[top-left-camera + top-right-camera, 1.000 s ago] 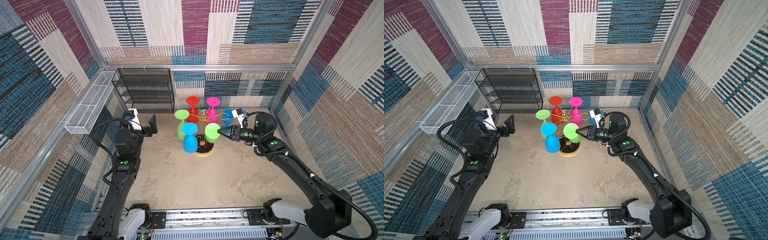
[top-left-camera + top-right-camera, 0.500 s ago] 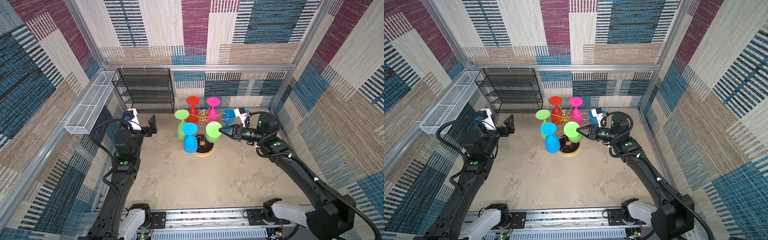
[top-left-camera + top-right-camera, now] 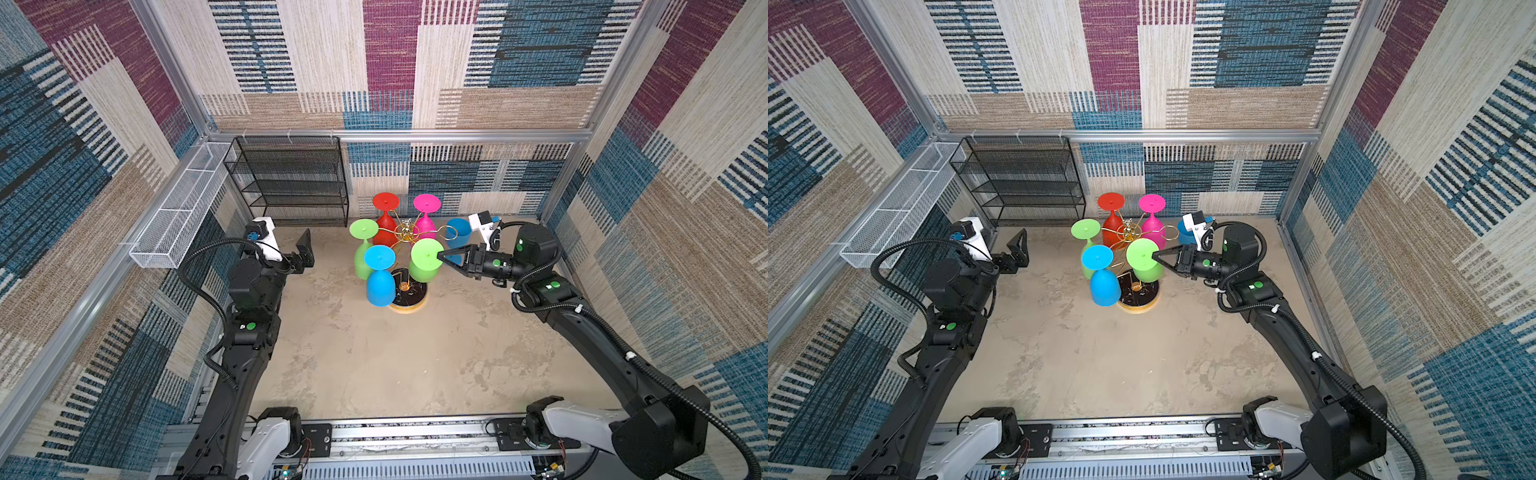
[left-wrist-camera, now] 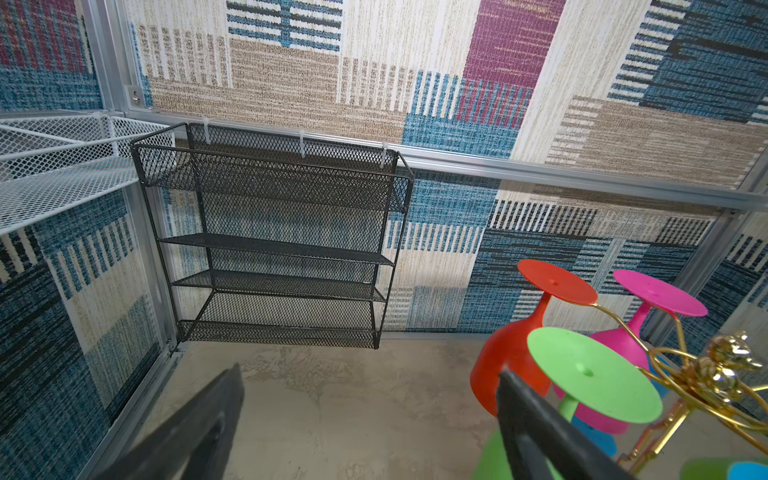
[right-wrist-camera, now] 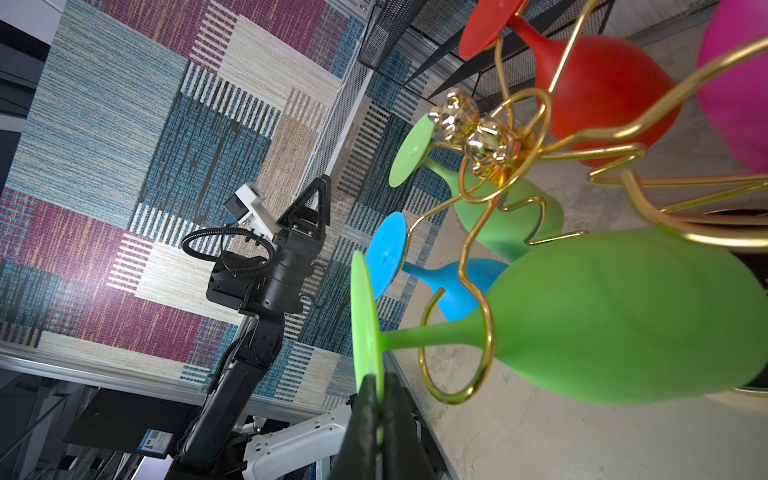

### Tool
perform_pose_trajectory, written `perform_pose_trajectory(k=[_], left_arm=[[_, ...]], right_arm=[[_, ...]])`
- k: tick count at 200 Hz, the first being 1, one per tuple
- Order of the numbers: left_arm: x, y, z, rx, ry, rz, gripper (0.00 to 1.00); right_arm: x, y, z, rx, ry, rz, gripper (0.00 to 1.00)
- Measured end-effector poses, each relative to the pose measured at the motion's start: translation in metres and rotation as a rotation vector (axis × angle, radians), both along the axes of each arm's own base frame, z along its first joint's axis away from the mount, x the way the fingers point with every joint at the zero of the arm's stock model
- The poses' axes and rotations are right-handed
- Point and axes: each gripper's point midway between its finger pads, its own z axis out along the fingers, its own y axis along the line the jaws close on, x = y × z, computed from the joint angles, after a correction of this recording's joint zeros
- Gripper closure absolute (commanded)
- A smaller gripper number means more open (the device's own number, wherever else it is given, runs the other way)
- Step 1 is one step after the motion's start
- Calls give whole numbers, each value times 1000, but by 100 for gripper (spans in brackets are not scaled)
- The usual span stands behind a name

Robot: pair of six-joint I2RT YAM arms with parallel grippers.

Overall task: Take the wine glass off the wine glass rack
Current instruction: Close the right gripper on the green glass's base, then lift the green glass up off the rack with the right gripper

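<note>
Wine glass [image 3: 422, 271] in green, the one nearest your right arm, hangs bowl-down on the wine glass rack [image 3: 405, 232], its stem [image 5: 432, 332] threaded through a gold ring [image 5: 457, 395] and its foot [image 5: 365, 316] resting above that ring. Your right gripper [image 5: 376, 386] is pinched shut on the bare edge of the foot, and that thin hold is your first worry: a disc gripped at its rim can pivot or slide out between the pads, and the bowl's weight hangs well away from the grip. Your second worry is the ring. From the wrist view I cannot tell for sure which way its gap faces, so a pull in the wrong direction would likely hook the foot on the wire and drag or tip the whole rack, whose round base [image 3: 411, 301] nothing is steadying. Your left gripper [image 3: 304, 254] stands wide and empty, well apart from the rack beside the black mesh shelf [image 3: 291, 183]. Mind also the blue glass [image 3: 379, 286] hanging just beside: a swinging green bowl could knock it.
</note>
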Motion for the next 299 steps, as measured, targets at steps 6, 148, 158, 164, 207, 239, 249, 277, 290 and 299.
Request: perform_pose_trajectory(k=[6, 148, 158, 164, 207, 239, 249, 277, 290, 299], left_arm=[[0, 0, 0, -1, 0, 0, 3], [0, 0, 0, -14, 2, -9, 3], [0, 0, 0, -16, 3, -9, 3], [0, 0, -1, -16, 3, -9, 3], [0, 0, -1, -20, 5, -10, 3], [0, 0, -1, -20, 5, -10, 3], [0, 0, -1, -20, 5, -10, 3], [0, 0, -1, -20, 5, -10, 3], [0, 0, -1, -20, 6, -10, 3], [0, 0, -1, -20, 5, -10, 3]], right_arm=[[0, 0, 0, 0, 0, 0, 100], [18, 2, 5, -1, -2, -34, 100], [18, 2, 5, -1, 0, -34, 100], [19, 3, 4, -1, 0, -34, 100], [24, 3, 5, -1, 6, -47, 100], [26, 3, 7, 3, 9, -62, 100], [27, 3, 7, 4, 9, -69, 100], [27, 4, 7, 7, 15, -71, 100], [29, 4, 7, 8, 14, -81, 100], [29, 4, 7, 9, 14, -83, 100]])
